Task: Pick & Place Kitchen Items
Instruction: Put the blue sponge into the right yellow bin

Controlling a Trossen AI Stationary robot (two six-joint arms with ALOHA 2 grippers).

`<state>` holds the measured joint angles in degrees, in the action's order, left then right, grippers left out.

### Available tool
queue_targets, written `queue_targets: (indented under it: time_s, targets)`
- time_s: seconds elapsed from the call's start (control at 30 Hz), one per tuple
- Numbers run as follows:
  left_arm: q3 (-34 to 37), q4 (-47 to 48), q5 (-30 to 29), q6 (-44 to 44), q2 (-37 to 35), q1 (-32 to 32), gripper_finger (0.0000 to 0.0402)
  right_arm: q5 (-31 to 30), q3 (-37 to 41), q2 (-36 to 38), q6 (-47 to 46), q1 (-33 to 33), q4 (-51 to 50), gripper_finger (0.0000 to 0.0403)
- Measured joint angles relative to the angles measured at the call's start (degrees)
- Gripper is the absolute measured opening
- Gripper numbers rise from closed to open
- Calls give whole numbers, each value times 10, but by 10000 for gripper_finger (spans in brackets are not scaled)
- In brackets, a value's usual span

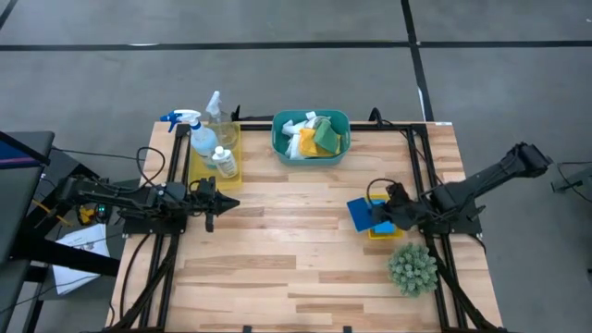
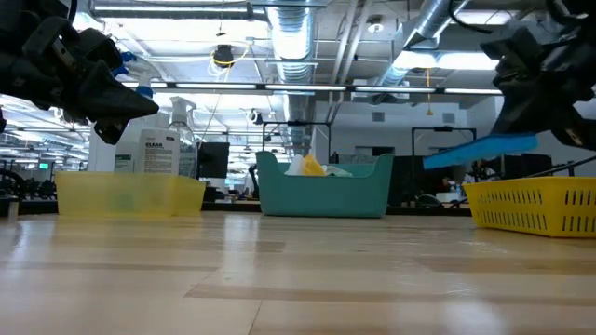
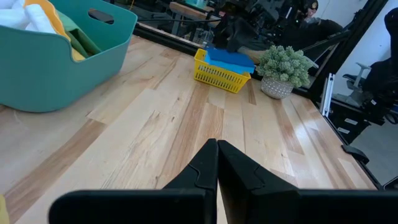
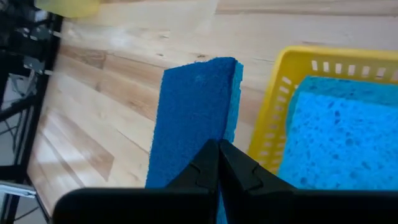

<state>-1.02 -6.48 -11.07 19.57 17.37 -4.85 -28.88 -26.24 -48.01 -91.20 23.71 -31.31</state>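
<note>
The right gripper (image 4: 217, 144) pinches a flat dark-blue sponge (image 4: 193, 118) beside the yellow slotted plastic tray (image 4: 292, 81), its lower edge hidden behind the fingers.

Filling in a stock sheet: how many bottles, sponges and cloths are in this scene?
Bottles: 3 (spray bottle, clear bottle, white bottle)
Sponges: 2 (dark-blue sponge, light-blue sponge)
Cloths: 3 (white cloth, yellow cloth, green cloth)
Total: 8

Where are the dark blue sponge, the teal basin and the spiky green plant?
dark blue sponge (image 4: 194, 118): right wrist view, its broad flat face.
teal basin (image 2: 321, 197): low view, its front wall.
spiky green plant (image 1: 413, 268): high view, middle of its round top.
</note>
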Motion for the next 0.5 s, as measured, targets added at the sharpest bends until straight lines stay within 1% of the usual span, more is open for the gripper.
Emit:
queue_targets:
  time_s: [0.1, 0.3, 0.4, 0.5]
  targets:
    - [0, 0, 0, 0, 0, 0, 3, -37, 0, 0, -37, 31, -15, 0]
    - [0, 0, 0, 0, 0, 0, 3, -83, 0, 0, -135, 90, -69, 0]
    - [0, 0, 0, 0, 0, 0, 3, -101, 0, 0, -161, 106, -77, 0]
    - [0, 0, 0, 0, 0, 0, 3, -107, 0, -5, -164, 107, -75, 0]
